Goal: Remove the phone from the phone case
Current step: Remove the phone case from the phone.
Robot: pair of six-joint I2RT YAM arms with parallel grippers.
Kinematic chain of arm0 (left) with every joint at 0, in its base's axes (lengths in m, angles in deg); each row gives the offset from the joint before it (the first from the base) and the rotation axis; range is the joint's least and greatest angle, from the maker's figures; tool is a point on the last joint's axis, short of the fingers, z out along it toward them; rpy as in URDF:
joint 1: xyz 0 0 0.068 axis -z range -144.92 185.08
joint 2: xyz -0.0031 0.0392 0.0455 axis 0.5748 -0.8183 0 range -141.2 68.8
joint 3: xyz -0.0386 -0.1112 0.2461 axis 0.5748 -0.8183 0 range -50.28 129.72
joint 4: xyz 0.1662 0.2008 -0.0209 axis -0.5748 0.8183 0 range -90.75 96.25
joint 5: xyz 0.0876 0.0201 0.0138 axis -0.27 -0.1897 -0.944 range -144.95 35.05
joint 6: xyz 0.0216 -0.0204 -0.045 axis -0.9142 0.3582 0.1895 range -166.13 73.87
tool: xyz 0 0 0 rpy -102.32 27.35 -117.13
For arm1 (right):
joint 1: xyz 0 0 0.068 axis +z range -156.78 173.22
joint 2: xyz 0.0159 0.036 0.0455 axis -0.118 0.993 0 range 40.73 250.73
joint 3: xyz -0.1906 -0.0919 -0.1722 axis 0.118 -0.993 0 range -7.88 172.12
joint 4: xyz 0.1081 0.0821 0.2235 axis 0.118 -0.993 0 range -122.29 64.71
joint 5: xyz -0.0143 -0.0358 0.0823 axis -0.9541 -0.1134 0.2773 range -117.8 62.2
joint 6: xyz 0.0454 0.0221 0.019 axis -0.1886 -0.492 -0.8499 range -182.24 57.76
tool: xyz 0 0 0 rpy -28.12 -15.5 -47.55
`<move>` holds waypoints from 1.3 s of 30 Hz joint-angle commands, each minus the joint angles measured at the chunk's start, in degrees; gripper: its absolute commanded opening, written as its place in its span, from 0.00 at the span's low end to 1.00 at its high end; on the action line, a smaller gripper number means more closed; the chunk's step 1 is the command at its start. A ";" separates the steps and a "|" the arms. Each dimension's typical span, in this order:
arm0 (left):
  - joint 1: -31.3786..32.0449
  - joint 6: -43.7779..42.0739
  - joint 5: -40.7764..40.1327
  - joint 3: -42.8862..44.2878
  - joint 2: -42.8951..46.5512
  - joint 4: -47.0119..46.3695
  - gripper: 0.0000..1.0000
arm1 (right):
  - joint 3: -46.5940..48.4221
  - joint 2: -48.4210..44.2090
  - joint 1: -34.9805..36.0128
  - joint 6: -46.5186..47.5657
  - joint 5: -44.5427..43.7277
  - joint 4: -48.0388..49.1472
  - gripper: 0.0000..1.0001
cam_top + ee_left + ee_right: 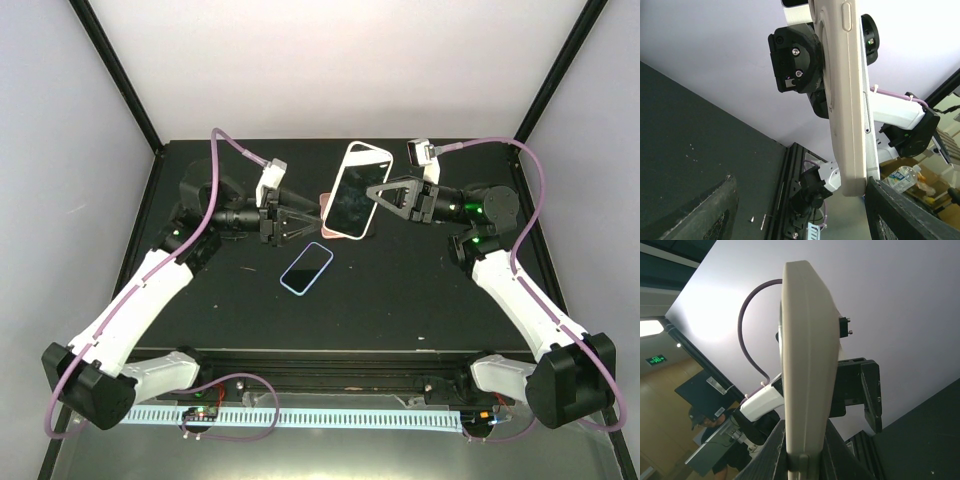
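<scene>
A phone with a dark screen [350, 195] sits in a cream phone case [362, 152] and is held up above the black table. My right gripper [378, 195] is shut on the case's right edge. In the right wrist view the case [805, 360] stands edge-on, clamped between my fingers [771, 455]. My left gripper [312, 216] is open at the case's lower left corner. In the left wrist view the case [850, 100] stands edge-on, with its lower corner against my right finger [910, 210]. The other finger [700, 212] stands well apart from it.
A second phone with a light blue rim [306, 268] lies flat on the black table [420, 300], just below the held one. A small pinkish piece [325, 205] shows at the held phone's left edge. Black frame posts [110, 70] stand at the back corners.
</scene>
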 commanded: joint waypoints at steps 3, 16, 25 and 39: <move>0.35 -0.92 -0.72 2.11 -0.80 -0.58 0.71 | 0.71 -0.38 0.45 0.11 -2.30 3.41 0.01; -1.30 0.33 -7.31 -0.01 -2.88 1.44 0.58 | 0.85 -0.94 1.04 -1.74 -1.99 5.88 0.01; -1.50 -1.60 -12.79 0.69 -4.46 4.99 0.54 | 0.42 -1.16 1.81 -3.49 -2.00 8.28 0.01; -1.28 -0.87 -12.49 1.50 -6.66 3.99 0.53 | -0.20 0.39 6.93 -4.11 -1.65 9.93 0.01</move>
